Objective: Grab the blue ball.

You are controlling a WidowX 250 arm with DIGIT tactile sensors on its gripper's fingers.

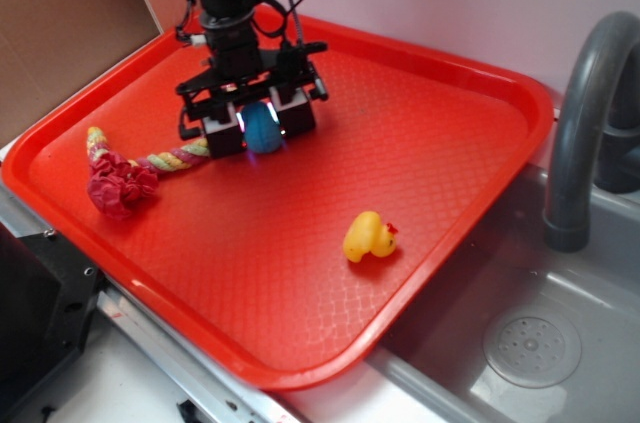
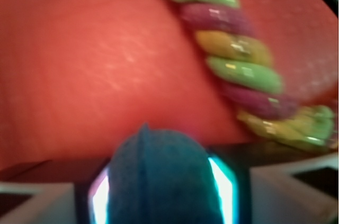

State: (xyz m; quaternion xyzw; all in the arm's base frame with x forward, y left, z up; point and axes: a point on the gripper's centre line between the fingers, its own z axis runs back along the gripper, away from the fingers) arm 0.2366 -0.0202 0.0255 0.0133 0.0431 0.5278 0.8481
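Blue ball [image 1: 263, 130] between gripper [image 1: 262, 126] fingers — pads touching both sides.

Braided rope [image 1: 150, 159] crowds the gripper's [image 1: 262, 127] right — bare tray lies open leftward, duck [image 1: 368, 237] well apart

The exterior camera looks down at an angle from the near side, taking in the whole red tray [image 1: 420, 193], the arm at the upper middle, and a sink [image 1: 560, 343] with its grey tap [image 1: 585, 123] at right. The wrist camera, mounted on the arm, sits very close to the tray floor [image 2: 95, 65], facing out past the gripper [image 2: 161, 192] with its pads at the bottom edge; the picture is blurred. Both views share the ball [image 1: 262, 129] [image 2: 161, 181] between the fingers, the braided rope [image 1: 170, 157] [image 2: 238, 65] just beside it, and the tray surface.
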